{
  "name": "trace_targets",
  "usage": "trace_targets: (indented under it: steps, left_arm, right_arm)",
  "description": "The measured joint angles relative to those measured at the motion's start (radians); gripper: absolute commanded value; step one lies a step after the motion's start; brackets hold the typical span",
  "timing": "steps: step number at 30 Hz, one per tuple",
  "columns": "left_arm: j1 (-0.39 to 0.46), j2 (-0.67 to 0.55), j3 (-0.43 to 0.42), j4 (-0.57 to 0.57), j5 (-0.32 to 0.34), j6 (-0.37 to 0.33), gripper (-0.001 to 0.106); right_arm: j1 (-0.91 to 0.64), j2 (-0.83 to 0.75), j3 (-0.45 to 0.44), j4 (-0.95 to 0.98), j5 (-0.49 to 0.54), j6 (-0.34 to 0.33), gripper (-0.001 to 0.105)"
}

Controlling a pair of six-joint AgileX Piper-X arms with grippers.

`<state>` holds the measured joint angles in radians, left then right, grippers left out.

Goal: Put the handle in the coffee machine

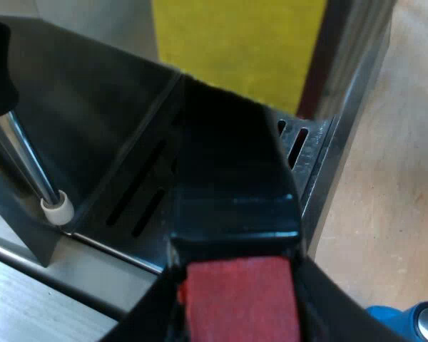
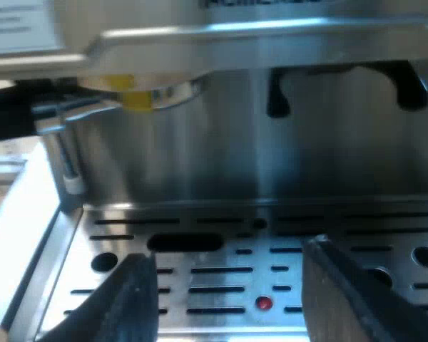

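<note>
Gripping the holder's red-ended handle (image 1: pixel 235 185) between the fingers of my left gripper (image 1: pixel 239 303), I hold it above the machine's drip tray (image 1: pixel 139 206), near the steam wand (image 1: pixel 32 167). My right gripper (image 2: pixel 228 256) stands open in front of the machine.

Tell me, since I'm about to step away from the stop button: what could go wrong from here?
1. The left jaws grip the handle at its red end, near the steam wand; swinging it might knock the wand.
2. The right jaws stand open in front of the machine, possibly in the handle's path.
3. The blue tamper lies close by and might get bumped.
</note>
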<state>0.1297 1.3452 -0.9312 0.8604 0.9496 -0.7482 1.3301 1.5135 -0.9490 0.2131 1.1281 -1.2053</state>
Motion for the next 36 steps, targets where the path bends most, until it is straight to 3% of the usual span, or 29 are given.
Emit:
trace_targets:
  steps: [7, 12, 17, 20, 36]
  left_arm:
    - [0.000, 0.000, 0.000, 0.000, 0.000, 0.000, 0.001]
    - [0.000, 0.000, 0.000, 0.000, 0.000, 0.000, 0.001]
    - [0.000, 0.000, 0.000, 0.000, 0.000, 0.000, 0.001]
    - [0.000, 0.000, 0.000, 0.000, 0.000, 0.000, 0.001]
    - [0.000, 0.000, 0.000, 0.000, 0.000, 0.000, 0.001]
  right_arm:
    - [-0.016, 0.066, 0.000, -0.118, -0.055, -0.081, 0.046]
    - [-0.047, 0.202, 0.000, -0.362, -0.066, -0.130, 0.046]
    - [-0.082, 0.285, 0.000, -0.620, -0.072, -0.341, 0.046]
    - [-0.101, 0.317, 0.000, -0.726, -0.078, -0.411, 0.046]
    - [-0.247, 0.405, 0.000, -0.924, -0.196, -0.437, 0.045]
